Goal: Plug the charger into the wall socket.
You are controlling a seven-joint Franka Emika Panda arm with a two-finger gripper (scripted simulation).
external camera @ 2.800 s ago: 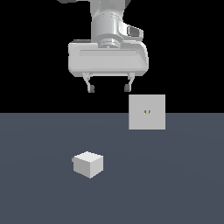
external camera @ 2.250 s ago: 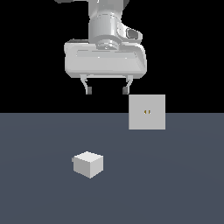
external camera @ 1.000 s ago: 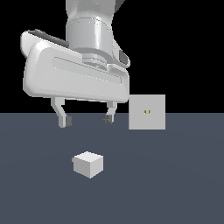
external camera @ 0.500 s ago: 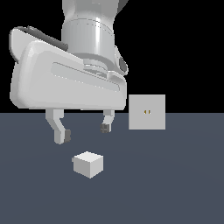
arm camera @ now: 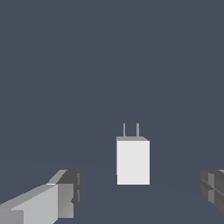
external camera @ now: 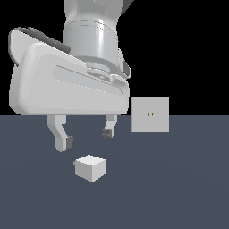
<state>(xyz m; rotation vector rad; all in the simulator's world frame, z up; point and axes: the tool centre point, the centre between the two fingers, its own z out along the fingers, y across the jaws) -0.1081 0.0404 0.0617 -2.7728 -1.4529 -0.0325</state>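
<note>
Over the dark grey counter (external camera: 188, 192) the arm's big white hand fills most of the exterior view, with the tool (external camera: 85, 136) hanging just above the surface, its two fingers spread wide apart and nothing between them. I'd guess it sits like that to drop straight down around the charger, since the gap looks comfortably wider than the cube and the wrist view shows the cube between the two fingertips (arm camera: 65, 199). Next biggest thing is the wall socket (external camera: 150, 114), a flat light-grey plate standing upright at the far edge of the counter, on the exterior view's right of the hand, its two small yellowish holes facing toward the camera. It's well apart from the cube, so there's a lift and carry to do after the grab. The charger (external camera: 90, 167) sits on the counter nearer the camera, below the fingers and not touched yet. In the wrist view it (arm camera: 133, 162) reads a bit longer than wide, with two thin prongs sticking out of one short end, so the long axis runs along the prongs. In the exterior view the prongs are barely visible, a small grey nub at the cube's left side; they're pointing left, away from the socket's side of the scene.
</note>
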